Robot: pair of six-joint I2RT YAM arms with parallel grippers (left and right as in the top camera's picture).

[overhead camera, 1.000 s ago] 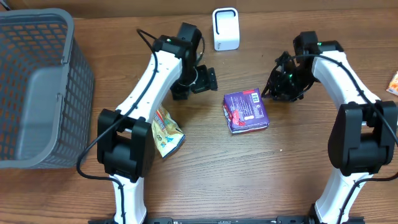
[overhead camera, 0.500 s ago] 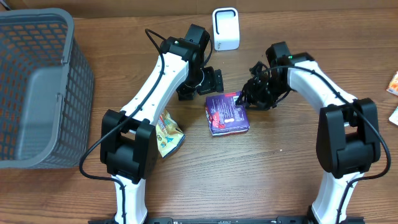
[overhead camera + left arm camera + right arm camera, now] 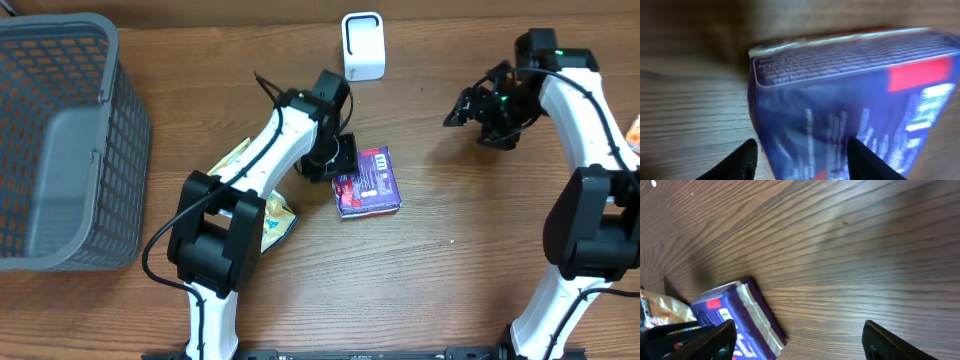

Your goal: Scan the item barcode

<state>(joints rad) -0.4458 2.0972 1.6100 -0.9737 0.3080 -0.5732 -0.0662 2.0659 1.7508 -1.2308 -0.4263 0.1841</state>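
– On the desk [image 3: 450,260], centre: item location?
– Purple package [image 3: 367,182] lies flat; left tool [image 3: 340,160] straddles its end, grip cannot be told. Right tool [image 3: 458,110] wide, holding nothing, well apart.

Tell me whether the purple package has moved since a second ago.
Yes. The purple package has slid left in the overhead view, now almost straight below the white scanner.

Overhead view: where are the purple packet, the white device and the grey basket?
purple packet [image 3: 368,185], overhead view, middle of its top face.
white device [image 3: 362,46], overhead view, centre of its front.
grey basket [image 3: 130,140], overhead view, its right mesh wall.
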